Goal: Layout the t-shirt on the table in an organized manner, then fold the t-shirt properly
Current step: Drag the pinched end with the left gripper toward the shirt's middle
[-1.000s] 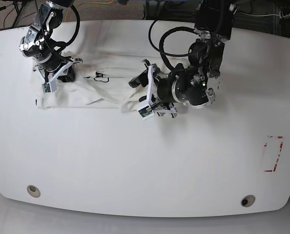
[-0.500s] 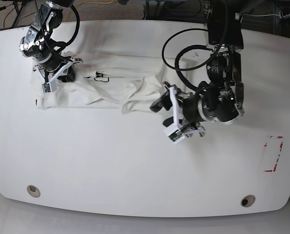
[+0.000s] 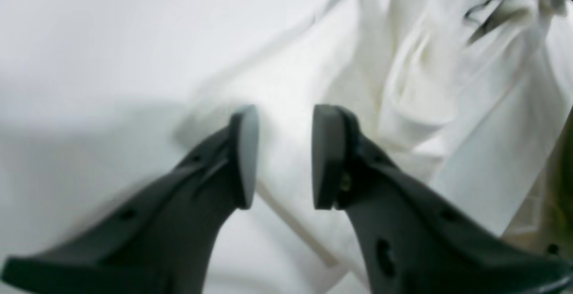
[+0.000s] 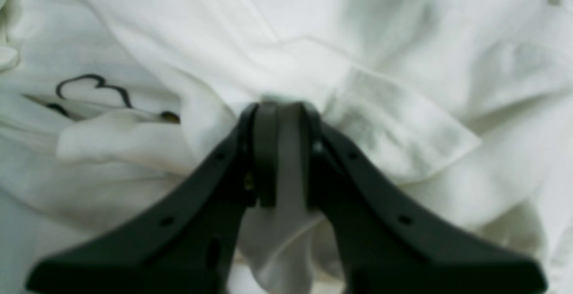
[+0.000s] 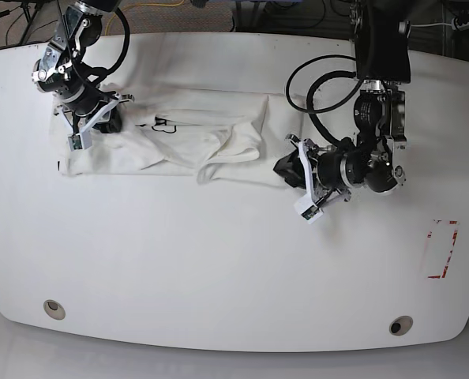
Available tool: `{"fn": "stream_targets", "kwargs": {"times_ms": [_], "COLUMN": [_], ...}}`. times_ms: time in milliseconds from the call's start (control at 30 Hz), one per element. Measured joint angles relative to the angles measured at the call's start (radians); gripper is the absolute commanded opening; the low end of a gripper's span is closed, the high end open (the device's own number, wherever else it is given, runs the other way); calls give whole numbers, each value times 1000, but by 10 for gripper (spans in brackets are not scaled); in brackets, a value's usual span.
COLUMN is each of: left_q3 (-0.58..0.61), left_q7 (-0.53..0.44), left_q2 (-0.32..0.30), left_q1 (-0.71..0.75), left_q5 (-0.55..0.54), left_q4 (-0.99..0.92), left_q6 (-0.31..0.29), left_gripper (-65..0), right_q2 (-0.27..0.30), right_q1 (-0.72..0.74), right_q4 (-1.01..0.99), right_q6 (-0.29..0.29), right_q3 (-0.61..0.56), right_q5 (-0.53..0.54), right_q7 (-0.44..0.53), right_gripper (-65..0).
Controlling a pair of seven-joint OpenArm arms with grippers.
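Note:
The white t-shirt [image 5: 179,146] lies crumpled across the back left of the table [image 5: 219,268], a black outline print [image 5: 164,125] showing on top. My right gripper [image 5: 106,121] is at the shirt's left end, shut on a fold of the cloth [image 4: 403,39]; its pads [image 4: 265,151] pinch the fabric. At the shirt's right edge, my left gripper [image 5: 285,168] points back over the cloth. In the left wrist view, the left gripper [image 3: 284,155] is open with a narrow gap holding nothing, and the t-shirt [image 3: 425,83] lies beyond.
A red-and-white tape rectangle [image 5: 442,249] marks the table's right side. Two round metal grommet holes [image 5: 54,309] [image 5: 401,324] sit near the front edge. Black cables loop from the left arm [image 5: 377,118] at the back right.
My left arm has swung right, to the shirt's right edge, and its jaws have narrowed. The shirt's right end now lies no further right than before. The right gripper has held still.

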Motion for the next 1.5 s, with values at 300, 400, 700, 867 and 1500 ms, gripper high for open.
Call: {"fn": "stream_targets", "kwargs": {"times_ms": [300,400,700,867,1500], "left_q3": [153,247,461,536,321], "left_q7": [-2,0,47,148,61], "left_q2": [-4,-2,-8,-8,-109], "left_q1": [-50,-45,-48,-43,-44], "left_q5": [-6,-5,-20,-11,124], "left_q4": [-78,-53,113,146,189], "left_q6": [0,0,-1,0,0], "left_gripper": [-526,-525,-525,-525,-525], "right_q2": [0,0,0,0,-3], "right_q1": [0,0,0,4,14], "right_q4": [0,0,0,0,0], "right_q6": [0,0,0,0,0], "right_q3": [0,0,0,0,-3], "right_q5": [0,0,0,0,-2], "right_q7": [0,0,0,-1,0], "right_gripper": [-563,-563,-563,-563,-563]}}
